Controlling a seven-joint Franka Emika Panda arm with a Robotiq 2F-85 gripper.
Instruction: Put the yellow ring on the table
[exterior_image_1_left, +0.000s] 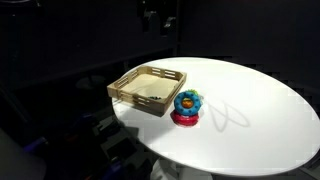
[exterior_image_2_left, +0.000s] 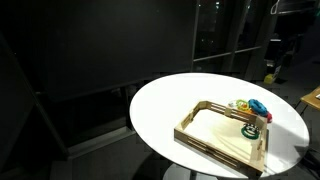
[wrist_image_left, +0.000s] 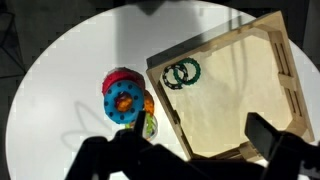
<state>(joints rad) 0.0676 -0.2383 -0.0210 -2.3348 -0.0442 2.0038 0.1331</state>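
The yellow ring (wrist_image_left: 150, 126) lies in a small stack of toy rings on the white table (wrist_image_left: 70, 70), just outside the wooden tray's edge. It sits under a blue ring with an orange centre (wrist_image_left: 125, 100), next to a red ring (wrist_image_left: 120, 77). Only its rim shows. The stack also shows in both exterior views (exterior_image_1_left: 186, 104) (exterior_image_2_left: 252, 108). My gripper (wrist_image_left: 200, 128) is open and empty, high above the tray's near edge. In an exterior view it is a dark shape (exterior_image_1_left: 160, 15) above the table's far side.
A light wooden square tray (exterior_image_1_left: 128, 88) (exterior_image_2_left: 200, 135) (wrist_image_left: 285, 70) stands on the table beside the rings, with a green double-ring toy (wrist_image_left: 182, 73) inside it. The surroundings are dark. The table edge (exterior_image_1_left: 160, 155) curves close to the tray.
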